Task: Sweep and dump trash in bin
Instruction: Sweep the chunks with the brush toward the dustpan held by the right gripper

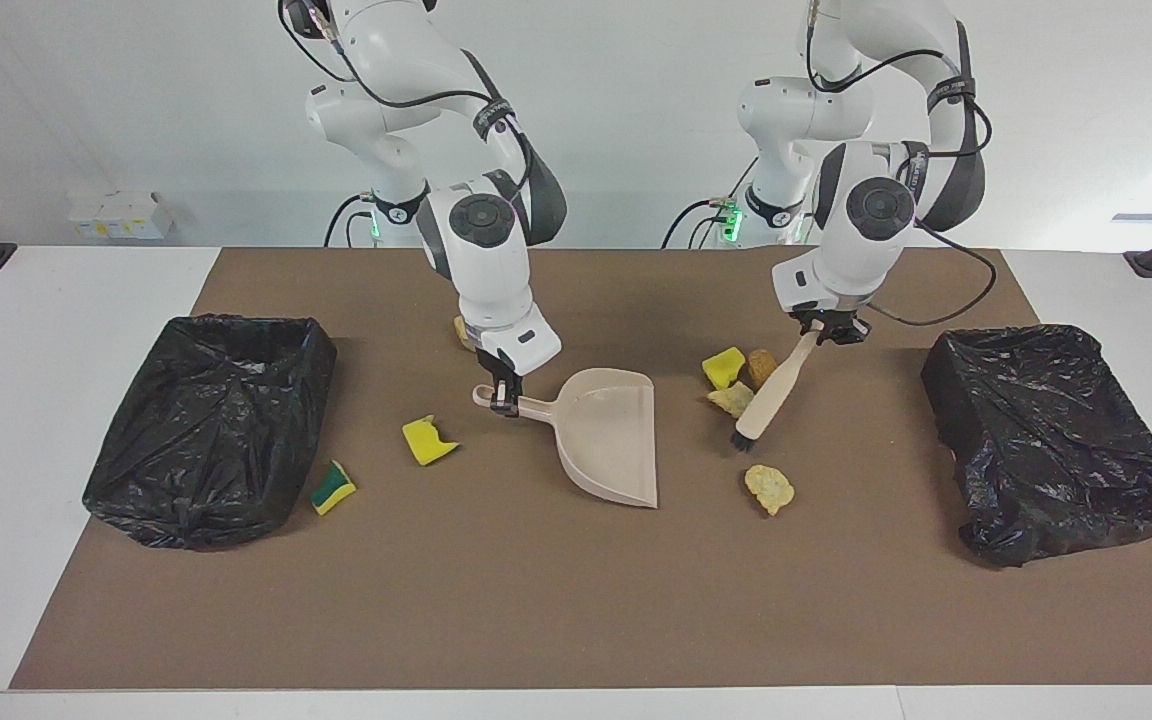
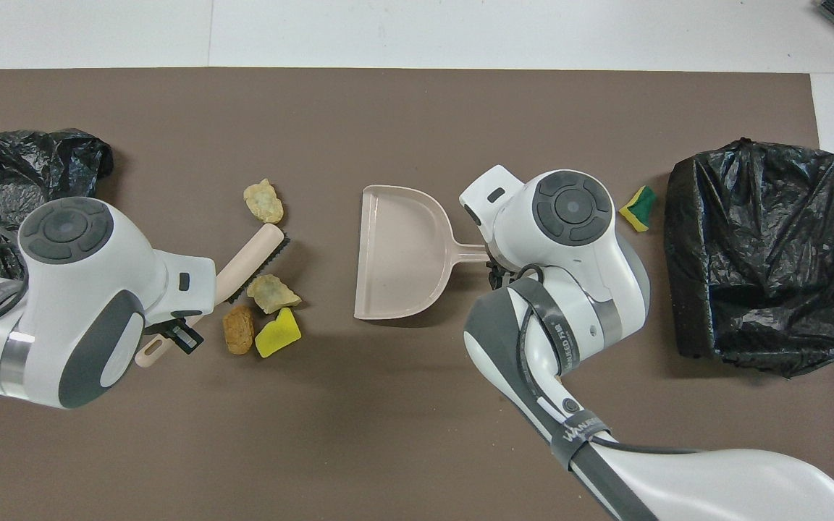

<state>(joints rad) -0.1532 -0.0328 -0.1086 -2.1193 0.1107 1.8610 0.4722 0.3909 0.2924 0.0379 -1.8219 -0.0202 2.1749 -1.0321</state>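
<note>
My right gripper is shut on the handle of the beige dustpan, which rests on the brown mat with its mouth toward the left arm's end. My left gripper is shut on the handle of the brush, which slants down with its bristles by the mat. A pale trash chunk lies against the brush, touching a yellow chunk and an orange-brown one. Another pale chunk lies farther from the robots. A yellow piece and a yellow-and-green piece lie toward the right arm's end.
A black-lined bin stands at the right arm's end of the mat and another at the left arm's end. A beige chunk shows partly beside the right arm's wrist. The brown mat covers the table's middle.
</note>
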